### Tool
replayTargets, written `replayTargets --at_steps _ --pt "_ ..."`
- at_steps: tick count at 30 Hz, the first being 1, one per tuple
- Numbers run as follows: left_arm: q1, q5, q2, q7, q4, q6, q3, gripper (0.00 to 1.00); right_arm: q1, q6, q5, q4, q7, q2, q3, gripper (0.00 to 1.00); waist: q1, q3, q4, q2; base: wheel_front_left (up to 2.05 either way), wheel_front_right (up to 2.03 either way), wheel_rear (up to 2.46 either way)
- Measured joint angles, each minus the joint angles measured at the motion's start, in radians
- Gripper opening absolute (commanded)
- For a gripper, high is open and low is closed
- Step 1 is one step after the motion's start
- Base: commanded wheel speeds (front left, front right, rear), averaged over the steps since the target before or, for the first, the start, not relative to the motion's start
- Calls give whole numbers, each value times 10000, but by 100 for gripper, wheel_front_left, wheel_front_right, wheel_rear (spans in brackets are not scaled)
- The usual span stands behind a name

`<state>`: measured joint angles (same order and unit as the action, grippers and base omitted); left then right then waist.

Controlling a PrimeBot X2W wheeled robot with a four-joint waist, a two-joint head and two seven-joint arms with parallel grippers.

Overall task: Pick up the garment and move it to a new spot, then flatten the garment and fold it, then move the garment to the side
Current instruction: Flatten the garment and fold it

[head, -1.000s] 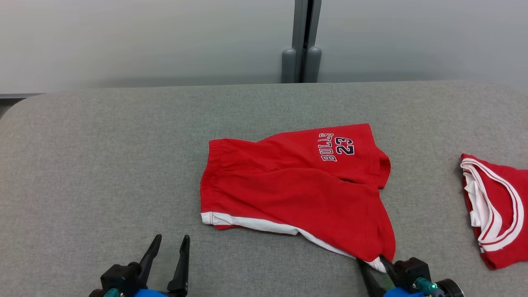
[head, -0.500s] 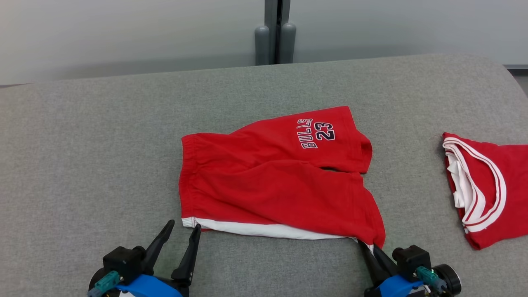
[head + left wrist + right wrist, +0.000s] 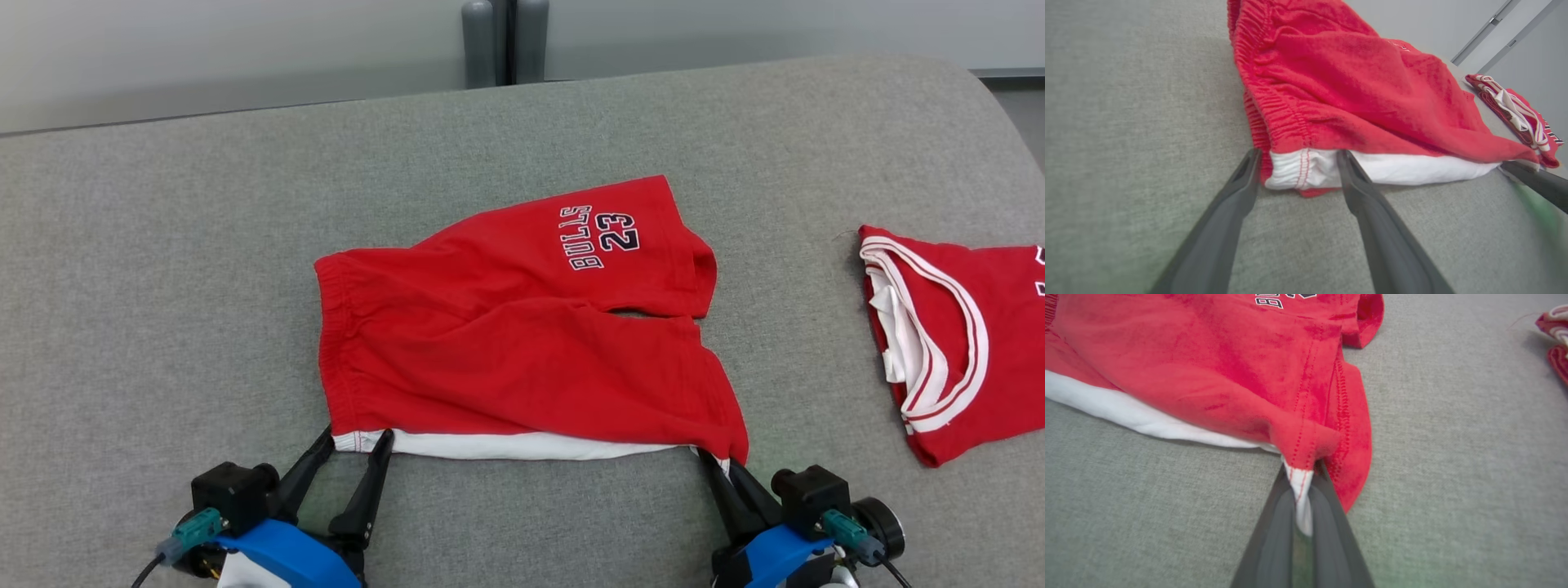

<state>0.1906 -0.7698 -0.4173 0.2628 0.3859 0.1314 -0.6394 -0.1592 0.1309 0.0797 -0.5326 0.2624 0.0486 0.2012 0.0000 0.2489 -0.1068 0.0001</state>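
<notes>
At the lower left of the head view, the left gripper [image 3: 357, 438] has its fingers apart, straddling the white-edged near corner of the red shorts [image 3: 506, 351]. The corner sits right between its tips. The shorts lie mid-frame on the grey table [image 3: 147, 269], long axis left to right, with "BULLS 23" printed on the far leg, turned round. At the lower right, the right gripper [image 3: 720, 467] is clamped on the other near corner.

Grey table [image 3: 163, 245] bears red shorts [image 3: 522, 343] — and a jersey [image 3: 1006, 327].
</notes>
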Motion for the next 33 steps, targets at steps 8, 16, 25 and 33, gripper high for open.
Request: replayTargets --at_steps 8,16,25,33 --pt "221 -291 -257 0 -382 0 -516 76 -25 -2 23 169 8 0 65 0 1 260 -44 0 0 0 0" --pt "225 -642 -495 -2 -648 0 -1168 0 -73 -2 167 322 15 2 -174 0 1 82 36 1 0 0 0" --pt "349 -336 -242 0 -1668 0 -477 0 -321 -2 851 1120 13 2 -351 0 -2 -1169 338 -2 0 0 0" --pt "2102 360 -621 0 -2738 0 240 0 -2002 -2 991 2013 13 4 -395 0 -2 -2545 424 -3 0 0 0"
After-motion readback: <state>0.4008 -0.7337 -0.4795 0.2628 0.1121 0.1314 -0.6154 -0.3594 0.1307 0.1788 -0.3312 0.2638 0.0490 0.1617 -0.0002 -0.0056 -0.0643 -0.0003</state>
